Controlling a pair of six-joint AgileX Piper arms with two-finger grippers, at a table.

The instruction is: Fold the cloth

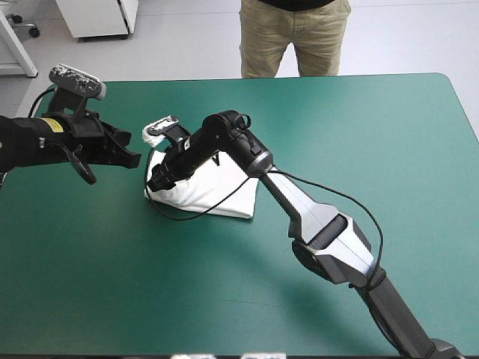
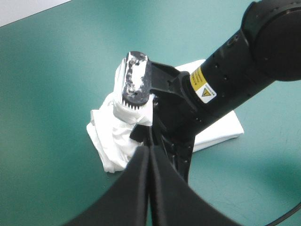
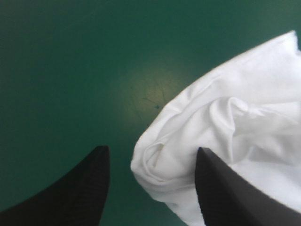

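Observation:
The white T-shirt (image 1: pixel 224 187) lies as a folded bundle left of the table's middle, its left end rumpled (image 2: pixel 110 141). My right gripper (image 1: pixel 157 179) reaches down over that left end. It is open, and the rumpled corner (image 3: pixel 221 127) lies on the cover between its fingers, close to one fingertip (image 3: pixel 207 165). My left gripper (image 1: pixel 133 158) hovers just left of the T-shirt, shut with nothing in it. In the left wrist view its fingers (image 2: pixel 136 183) meet in one arch, pointing at the right gripper (image 2: pixel 164 136) a short way ahead.
The teal-green cover (image 1: pixel 374 134) spreads wide to the right of and in front of the T-shirt. The right arm (image 1: pixel 314 217) crosses the table from the front right, over the T-shirt's far right corner.

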